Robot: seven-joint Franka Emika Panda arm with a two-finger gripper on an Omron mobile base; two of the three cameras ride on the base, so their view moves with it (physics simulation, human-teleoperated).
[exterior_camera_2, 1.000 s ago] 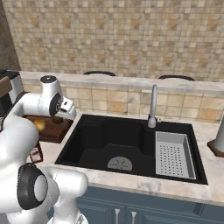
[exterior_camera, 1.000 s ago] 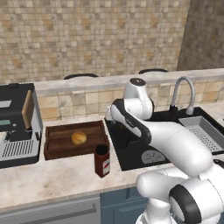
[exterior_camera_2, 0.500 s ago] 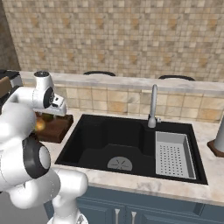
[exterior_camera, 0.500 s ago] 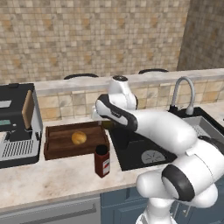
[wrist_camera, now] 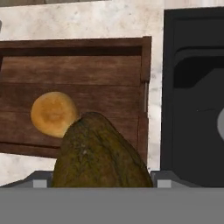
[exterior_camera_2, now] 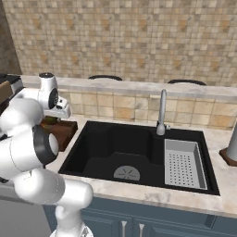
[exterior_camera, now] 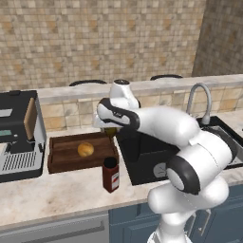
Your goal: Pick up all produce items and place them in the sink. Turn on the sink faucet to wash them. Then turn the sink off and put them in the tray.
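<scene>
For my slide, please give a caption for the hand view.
Olive-brown fruit held above the wooden tray, where the bread roll lies.

Even, flat rendered light, soft faint shadows, no glare, slightly coarse and blurry close up

Simulated home kitchen: black sink (exterior_camera_2: 92, 148) with gooseneck faucet (exterior_camera_2: 161, 111), marble surface (exterior_camera: 52, 194), tiled backsplash (exterior_camera_2: 120, 41), coffee machine (exterior_camera: 16, 135), blue cabinets (exterior_camera_2: 152, 224).

Red-labelled jar (exterior_camera: 110, 174) (upright), coffee machine (exterior_camera: 18, 135)
</scene>
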